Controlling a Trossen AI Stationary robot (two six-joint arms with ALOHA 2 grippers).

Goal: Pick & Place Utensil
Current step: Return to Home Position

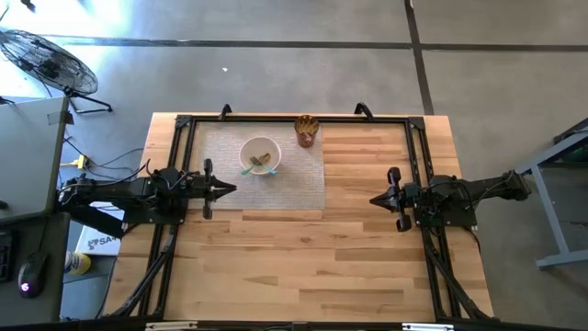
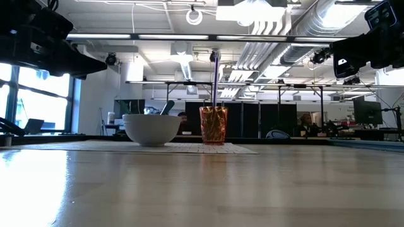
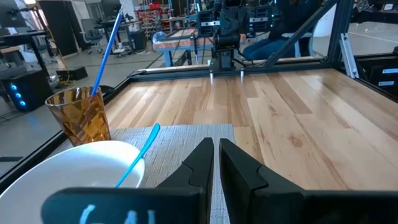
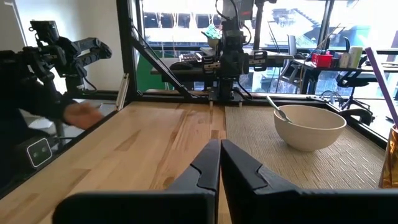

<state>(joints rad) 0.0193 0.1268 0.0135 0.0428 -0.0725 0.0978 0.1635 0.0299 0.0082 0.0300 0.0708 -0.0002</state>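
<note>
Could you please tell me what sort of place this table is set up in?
Most likely a robotics lab in an industrial-style open workspace: exposed ceiling ducts overhead, and a bare concrete floor with a floor fan standing beside the table.

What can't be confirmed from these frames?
Low view: the white bowl hides its contents behind its wall; only a handle tip shows.
High view: utensils in the bowl are too small to tell fork from spoon.
Right wrist view: orange cup cut off by the picture edge.
</note>
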